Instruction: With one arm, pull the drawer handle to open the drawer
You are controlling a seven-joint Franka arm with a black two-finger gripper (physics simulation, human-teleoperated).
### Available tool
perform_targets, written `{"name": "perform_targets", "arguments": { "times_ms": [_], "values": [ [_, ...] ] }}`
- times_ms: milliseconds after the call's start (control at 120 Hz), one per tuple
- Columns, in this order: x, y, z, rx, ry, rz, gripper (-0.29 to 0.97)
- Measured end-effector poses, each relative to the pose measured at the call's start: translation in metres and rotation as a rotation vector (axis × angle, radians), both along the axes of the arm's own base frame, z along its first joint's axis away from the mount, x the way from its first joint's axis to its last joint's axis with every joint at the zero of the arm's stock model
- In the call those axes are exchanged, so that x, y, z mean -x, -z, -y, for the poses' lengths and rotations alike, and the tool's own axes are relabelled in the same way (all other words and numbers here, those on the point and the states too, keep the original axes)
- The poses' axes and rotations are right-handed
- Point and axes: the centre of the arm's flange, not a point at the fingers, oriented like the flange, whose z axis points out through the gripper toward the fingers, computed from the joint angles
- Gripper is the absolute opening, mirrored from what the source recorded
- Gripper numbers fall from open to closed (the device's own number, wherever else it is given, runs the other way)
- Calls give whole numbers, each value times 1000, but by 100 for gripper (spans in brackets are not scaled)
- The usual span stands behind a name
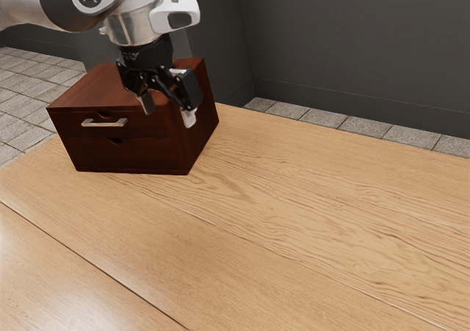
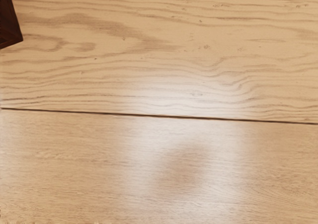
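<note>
Drawer (image 1: 139, 129) is seen shut, handle (image 1: 104, 122) untouched. Gripper (image 1: 169, 107) is held wide open and empty near the box, not yet at the handle, presumably to be closed around it later.

Light wood-grain table (image 1: 308, 221) with one dark wooden drawer cabinet (image 1: 136, 144) on it, near its far edge.

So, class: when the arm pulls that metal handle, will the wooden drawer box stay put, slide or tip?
May slide: the box seems unanchored on a smooth table. Tipping looks unlikely: it is broad and low. The handle looks rigid.
</note>
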Motion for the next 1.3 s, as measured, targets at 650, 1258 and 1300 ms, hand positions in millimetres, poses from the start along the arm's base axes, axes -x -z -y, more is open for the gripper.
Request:
{"name": "perform_targets", "arguments": {
  "times_ms": [650,1258,1300],
  "values": [
    [43,34,-31,4,100,-121,68],
    [57,64,-192,-97,430,-60,68],
    [54,61,-197,-116,471,-32,68]
  ]
}}
